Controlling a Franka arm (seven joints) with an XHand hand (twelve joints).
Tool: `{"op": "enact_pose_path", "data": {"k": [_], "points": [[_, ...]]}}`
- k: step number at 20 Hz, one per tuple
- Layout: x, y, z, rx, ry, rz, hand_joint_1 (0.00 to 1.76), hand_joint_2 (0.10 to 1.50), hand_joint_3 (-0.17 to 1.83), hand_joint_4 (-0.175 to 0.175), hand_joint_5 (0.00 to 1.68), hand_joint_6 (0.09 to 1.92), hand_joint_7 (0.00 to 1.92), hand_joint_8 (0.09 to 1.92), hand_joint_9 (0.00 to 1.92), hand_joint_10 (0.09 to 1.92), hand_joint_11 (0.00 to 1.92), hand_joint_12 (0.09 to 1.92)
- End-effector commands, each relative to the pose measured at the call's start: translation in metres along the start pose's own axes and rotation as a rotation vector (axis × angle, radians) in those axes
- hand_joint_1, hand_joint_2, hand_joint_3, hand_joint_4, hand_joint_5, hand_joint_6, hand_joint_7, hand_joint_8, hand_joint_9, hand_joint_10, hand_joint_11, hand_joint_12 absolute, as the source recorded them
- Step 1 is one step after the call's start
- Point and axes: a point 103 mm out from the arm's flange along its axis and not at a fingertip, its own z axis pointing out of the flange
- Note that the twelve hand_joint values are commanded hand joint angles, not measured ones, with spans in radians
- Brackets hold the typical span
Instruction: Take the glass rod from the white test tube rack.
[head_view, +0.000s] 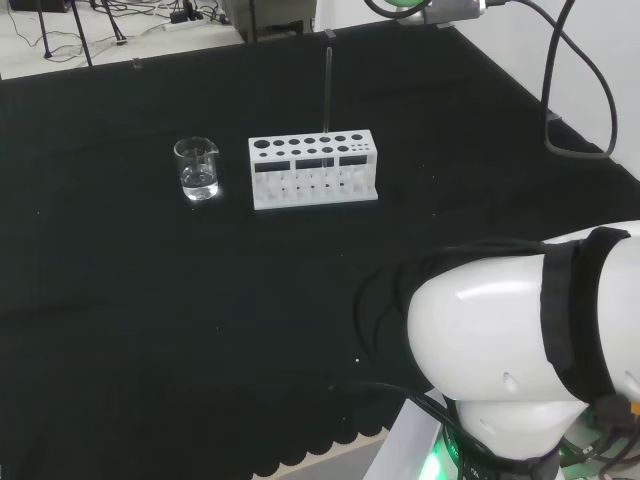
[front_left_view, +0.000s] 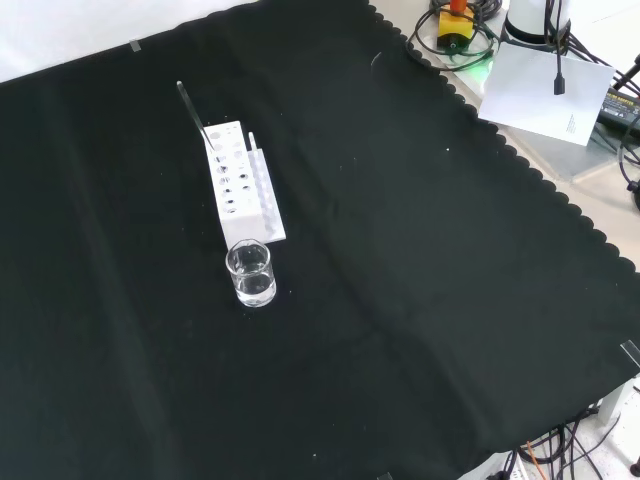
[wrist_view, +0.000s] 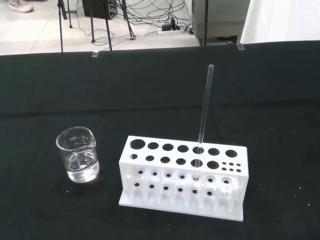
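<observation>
In the head view the black-clothed counter (head_view: 120, 330) lies bare across its whole left and near part. Going left to right, a clear beaker (head_view: 197, 168) with a little clear liquid comes first. Just to its right, apart from it, is the white test tube rack (head_view: 313, 170), and beyond the rack the cloth is open up to the far right edge. The scalloped hem of the cloth runs along the near edge, and the arm's white link (head_view: 500, 350) rises at the lower right, well apart from the rack.

In the front view the rack (front_left_view: 240, 185) stands in the left half with the beaker (front_left_view: 250, 273) just in front of it. The wide stretch of cloth to the right is open as far as the scalloped edge.

The glass rod (head_view: 328, 90) stands upright in a hole of the rack's back row, right of the middle, and rises well above the rack's top. The wrist view shows the rod (wrist_view: 204, 110) the same way, in the back row.

I cannot tell how the hand's fingers are set, but it is well clear of the rod.
</observation>
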Motion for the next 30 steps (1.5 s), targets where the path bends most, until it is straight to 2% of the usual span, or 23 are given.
{"op": "enact_pose_path", "data": {"k": [1,4,7,13,19,24,30], "points": [[-0.001,0.000,0.000,-0.020,0.005,-0.017,0.74,0.74,0.71,-0.121,0.00,0.09,0.00,0.27,0.00,0.49,0.00,1.01],[-0.005,0.001,-0.001,-0.016,0.010,-0.015,0.74,0.78,0.62,-0.122,0.00,0.09,0.00,0.26,0.00,0.48,0.00,1.03],[0.000,0.005,0.000,-0.010,-0.005,-0.009,0.74,0.80,0.60,-0.122,0.00,0.09,0.00,0.29,0.00,0.50,0.00,1.04],[-0.010,0.019,0.002,-0.015,0.003,-0.017,0.73,0.81,0.58,-0.123,0.00,0.09,0.00,0.44,0.00,0.61,0.00,1.17],[-0.027,0.045,0.003,-0.029,0.022,-0.020,0.72,0.80,0.59,-0.123,0.00,0.09,0.00,0.53,0.00,0.71,0.00,1.26],[-0.040,0.072,0.002,-0.024,-0.004,-0.019,0.72,0.80,0.60,-0.122,0.01,0.09,0.00,0.59,0.00,0.74,0.00,1.28],[-0.046,0.103,0.015,-0.006,-0.019,-0.030,0.72,0.80,0.60,-0.123,0.01,0.09,0.00,0.62,0.00,0.76,0.00,1.29]]}}
